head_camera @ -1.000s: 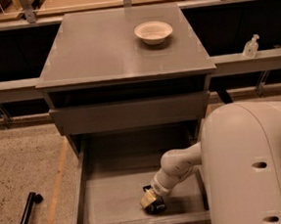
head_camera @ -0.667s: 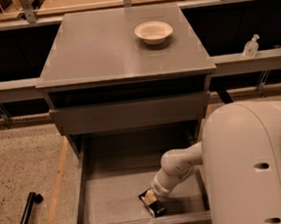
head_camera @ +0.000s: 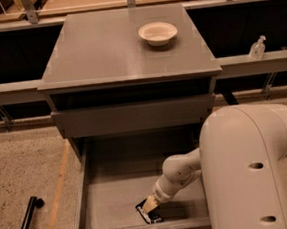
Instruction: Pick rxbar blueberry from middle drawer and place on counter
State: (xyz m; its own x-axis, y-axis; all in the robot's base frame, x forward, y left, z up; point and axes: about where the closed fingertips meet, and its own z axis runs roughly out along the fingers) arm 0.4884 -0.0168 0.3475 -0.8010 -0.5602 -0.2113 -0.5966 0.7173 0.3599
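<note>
Reaching down into the open middle drawer (head_camera: 83, 192), the arm (head_camera: 181, 170) has its tool (head_camera: 150, 206) right at the rxbar blueberry (head_camera: 152, 218). The bar lies flat on the tray floor at about 6 o'clock, just behind the drawer's front wall. The tool's tip covers the bar's upper end and appears to touch it. The tool is closed, but whether on the wrapper I cannot tell from this angle.

Over the last second very little has changed. The tool has crept slightly toward 9 o'clock and a touch lower, and the bar has shifted slightly the same way, not lifted. I read that as the final settling of the grasp rather than a new approach. The tool has just closed, but nothing is yet carried.

Most of the task therefore remains. The bar must come up clear of the front wall, pass the closed upper drawer front (head_camera: 133, 116) at 12 o'clock, and be set on the surface (head_camera: 103, 55) atop the cabinet. A cream bowl (head_camera: 158, 33) sits there toward 1 o'clock, well apart from the bare stretch at 9 o'clock, which looks the easier landing spot. A flat, slick wrapper lying on the floor could slip out of a shallow pinch.
</note>
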